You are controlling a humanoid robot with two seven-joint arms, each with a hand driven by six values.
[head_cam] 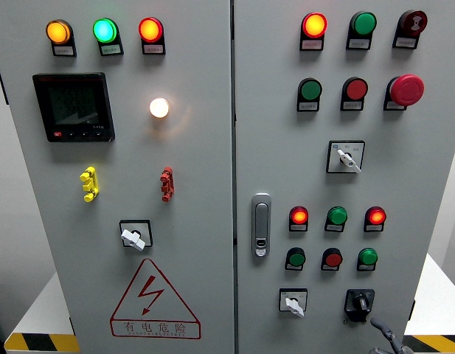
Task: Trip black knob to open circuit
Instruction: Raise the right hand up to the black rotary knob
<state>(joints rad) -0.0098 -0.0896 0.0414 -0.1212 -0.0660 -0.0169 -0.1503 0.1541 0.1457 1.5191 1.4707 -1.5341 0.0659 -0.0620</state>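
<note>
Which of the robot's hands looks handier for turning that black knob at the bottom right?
The right. Its hand shows at the bottom edge just right of the black knob, not yet touching it. The left hand isn't in view at all.

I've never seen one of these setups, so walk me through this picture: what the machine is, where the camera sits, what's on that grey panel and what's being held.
The picture comes from a camera on a humanoid robot's head, facing a grey metal electrical cabinet with two doors. The doors carry round indicator lamps, some lit, and push buttons in red, green and amber, a black digital meter, a red mushroom-shaped emergency button, white rotary switches, a silver door handle and a red triangular shock warning sign. The black rotary knob at the lower right is the one to be turned. Just below it, grey fingertips of the robot's right hand poke into the picture; nearly all of that hand is cut off, so its grip is unclear. It touches nothing yet. Nothing is held. The left hand is out of view.
</note>
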